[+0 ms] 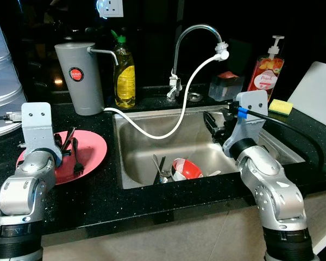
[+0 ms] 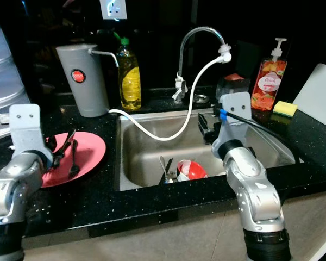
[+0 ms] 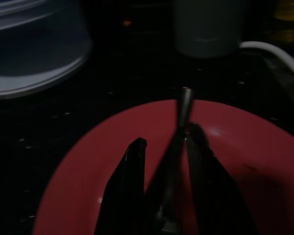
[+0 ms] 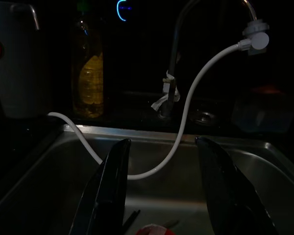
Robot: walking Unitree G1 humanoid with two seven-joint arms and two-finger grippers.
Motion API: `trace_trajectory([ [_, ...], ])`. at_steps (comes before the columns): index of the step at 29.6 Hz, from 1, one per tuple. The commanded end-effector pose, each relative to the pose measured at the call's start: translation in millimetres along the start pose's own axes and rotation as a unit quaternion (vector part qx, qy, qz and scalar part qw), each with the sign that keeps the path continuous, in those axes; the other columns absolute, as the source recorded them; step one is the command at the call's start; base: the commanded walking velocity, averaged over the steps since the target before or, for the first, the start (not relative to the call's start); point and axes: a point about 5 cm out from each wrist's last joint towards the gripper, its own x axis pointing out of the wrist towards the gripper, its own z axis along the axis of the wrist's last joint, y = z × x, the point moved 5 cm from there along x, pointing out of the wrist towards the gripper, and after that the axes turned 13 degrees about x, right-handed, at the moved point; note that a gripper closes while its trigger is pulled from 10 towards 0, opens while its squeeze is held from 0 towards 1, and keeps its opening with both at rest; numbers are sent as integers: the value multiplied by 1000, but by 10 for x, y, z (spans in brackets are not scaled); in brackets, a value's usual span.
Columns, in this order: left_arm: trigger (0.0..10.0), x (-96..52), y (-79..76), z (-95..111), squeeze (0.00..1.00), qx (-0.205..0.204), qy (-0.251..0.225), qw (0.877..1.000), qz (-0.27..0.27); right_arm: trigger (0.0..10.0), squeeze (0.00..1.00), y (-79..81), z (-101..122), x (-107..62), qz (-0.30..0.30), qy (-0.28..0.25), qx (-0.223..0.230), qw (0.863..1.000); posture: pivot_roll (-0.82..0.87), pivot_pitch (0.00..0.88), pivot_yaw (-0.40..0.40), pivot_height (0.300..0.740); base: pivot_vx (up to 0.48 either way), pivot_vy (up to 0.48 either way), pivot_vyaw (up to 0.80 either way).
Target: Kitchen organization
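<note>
Kitchen counter with sink [image 1: 271, 142], seen from the head camera. The left gripper [image 3: 164, 161] hangs over a red plate [image 1: 95, 144] on the counter left of the sink, its 2 fingers [image 3: 130, 181] open on either side of a slim dark utensil [image 3: 179, 122]; the dim wrist view leaves it uncertain whether this is a fork or a spoon. The utensil's long axis runs along the fingers, its far end pointing toward the grey jug [image 1: 81, 76] at the back. More dark cutlery [image 1: 77, 157] lies on the plate just beside the gripper. The right gripper [image 4: 161, 186] hovers over the sink's right half, fingers apart and holding nothing, aimed at the tap [image 1: 198, 32] and the white hose [image 1: 168, 130] that loops from the spout into the basin. Below and toward the robot from this gripper, on the sink floor, lie a red-and-white bowl [image 1: 186, 168] and 2 or so utensils [image 1: 160, 168]. The bowl lies nearer the right arm; the plate's cutlery lies nearer the left. At the back stand a yellow bottle [image 1: 125, 76], a pump bottle [image 1: 265, 70] and a sponge [image 1: 280, 106]. Judged stage: cutlery is being sorted between plate and sink, with the sink items not yet cleared.
</note>
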Motion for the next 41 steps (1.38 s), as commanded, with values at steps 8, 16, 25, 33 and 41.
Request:
trace_trajectory([
  [8, 10000, -126, -376, 148, 0, 11, -38, 999, -37, 10000, 0, 16, 5, 27, 4, -8, 6, 1000, -10, 58, 1, 740, 0, 0, 0],
  [16, 10000, -174, -491, 247, 0, 9, -59, 997, -43, 10000, 0, 7, 18, 34, 5, -8, 6, 1000, -17, 56, -12, 740, 0, 0, 0],
  [25, 10000, -180, -501, 221, 0, 12, -59, 997, -41, 10000, 0, 30, 14, 47, 11, -8, 5, 1000, -17, 56, -22, 740, 0, 0, 0],
  [33, 10000, -195, -540, 214, 0, 13, -61, 997, -47, 10000, 0, 42, 22, 54, 14, -10, 5, 1000, -22, 50, -22, 740, 0, 0, 0],
  [41, 10000, -196, -556, 219, 0, 15, -64, 997, -48, 10000, 0, 40, 31, 56, 15, -12, 5, 1000, -23, 47, -24, 740, 0, 0, 0],
])
